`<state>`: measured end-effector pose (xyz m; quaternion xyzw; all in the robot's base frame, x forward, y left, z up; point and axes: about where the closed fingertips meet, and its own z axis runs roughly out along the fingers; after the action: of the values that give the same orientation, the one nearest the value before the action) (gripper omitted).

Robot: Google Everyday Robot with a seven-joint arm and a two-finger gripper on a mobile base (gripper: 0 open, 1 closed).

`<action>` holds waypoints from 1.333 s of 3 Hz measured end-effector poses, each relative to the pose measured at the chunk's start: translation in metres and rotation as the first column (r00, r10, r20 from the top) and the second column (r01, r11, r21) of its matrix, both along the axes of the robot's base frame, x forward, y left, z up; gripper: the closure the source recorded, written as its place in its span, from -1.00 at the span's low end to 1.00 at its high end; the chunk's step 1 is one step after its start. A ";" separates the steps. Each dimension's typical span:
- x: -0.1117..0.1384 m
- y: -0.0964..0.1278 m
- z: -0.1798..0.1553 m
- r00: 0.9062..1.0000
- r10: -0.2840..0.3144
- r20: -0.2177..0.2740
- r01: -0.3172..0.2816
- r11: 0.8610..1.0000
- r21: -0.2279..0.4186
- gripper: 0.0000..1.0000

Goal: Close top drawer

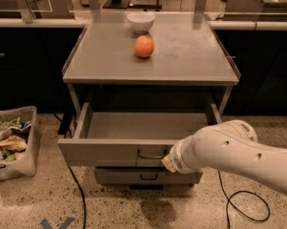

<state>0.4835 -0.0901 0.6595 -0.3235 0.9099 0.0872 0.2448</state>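
The top drawer (109,151) is a wide grey metal tray, pulled well out from under the grey cabinet top (190,61). Its inside looks empty. Its flat front carries a small dark loop handle (150,155) at centre. My white arm (229,151) reaches in from the lower right. The gripper (168,162) is at the arm's end, right against the drawer front just right of the handle, and is mostly hidden behind the wrist.
An orange (144,46) and a white bowl (141,21) sit on the cabinet top. A lower drawer (143,176) shows below the top one. A clear bin of scraps (12,142) stands on the floor at left. Black cables (243,206) lie on the floor.
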 end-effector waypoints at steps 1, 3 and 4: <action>0.024 0.003 0.003 0.999 -0.013 0.031 0.012 1.000 0.005 1.00; 0.067 0.009 0.010 0.996 -0.028 0.079 0.028 1.000 -0.001 1.00; 0.067 0.009 0.010 0.996 -0.028 0.079 0.028 1.000 -0.002 1.00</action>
<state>0.5509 -0.0809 0.6700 -0.3142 0.9040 0.0696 0.2813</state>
